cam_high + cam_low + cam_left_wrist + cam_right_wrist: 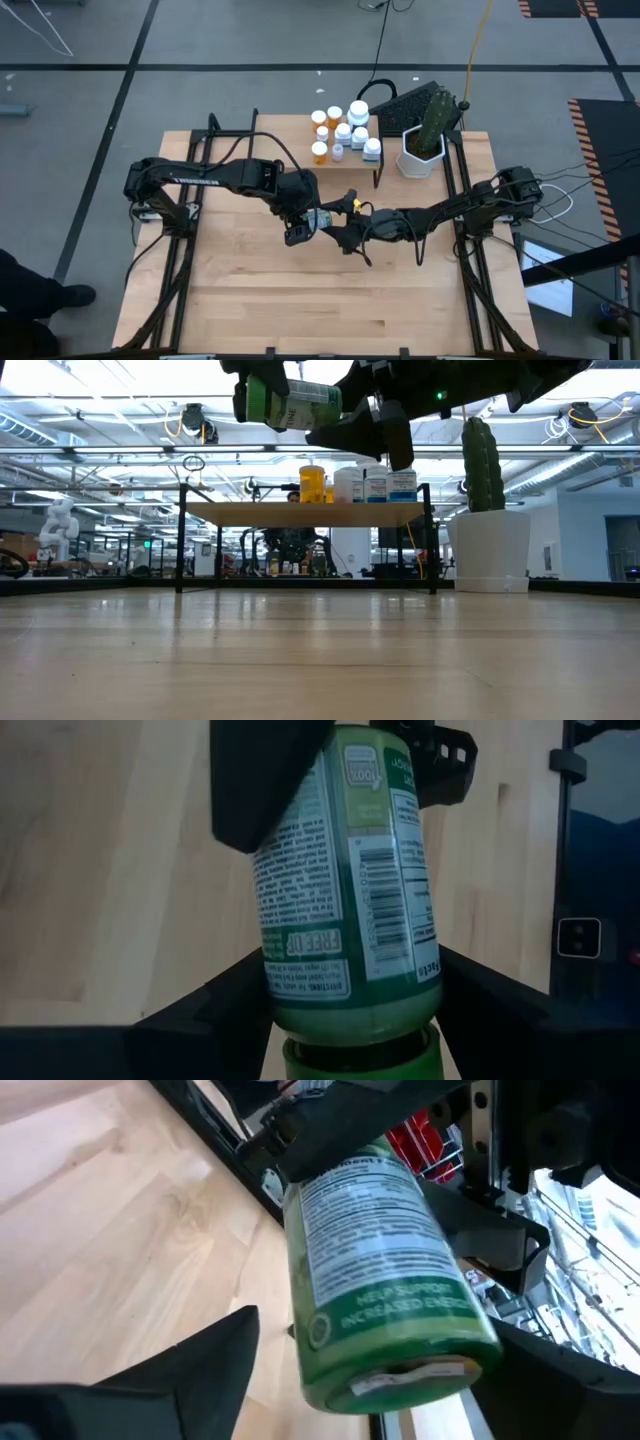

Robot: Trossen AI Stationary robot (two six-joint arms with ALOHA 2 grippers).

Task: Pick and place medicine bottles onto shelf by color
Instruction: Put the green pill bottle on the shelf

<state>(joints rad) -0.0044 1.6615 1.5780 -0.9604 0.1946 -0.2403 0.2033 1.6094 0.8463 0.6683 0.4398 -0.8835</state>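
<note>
The green bottle (292, 403) hangs in the air on its side, well above the surface (250, 300) and in front of the shelf (343, 160), toward the middle of the surface. The left gripper (297, 232) holds it: in the left wrist view its dark fingers (262, 790) press against the bottle's label near one end, so the grip is set to the bottle's width rather than closed tight. The right gripper (348, 236) has its jaws spread wide around the other end of the bottle; in the right wrist view the bottle's base points at the camera and sits between that gripper's own fingers (205, 1370) without either visibly pressing on it.

This looks like a hand-over between the arms. The bottle is kept horizontal and lifted clear, probably so that each gripper can reach a free end without fouling the other or the surface.

On the shelf the other medicine bottles are already grouped: the orange bottles (320, 135) stand at the end farthest from the plant pot (420, 155), the white bottles (358, 125) nearer to it. The pot, holding a cactus, stands just beside the shelf. The green bottle appears to be the last one off the shelf.
</note>
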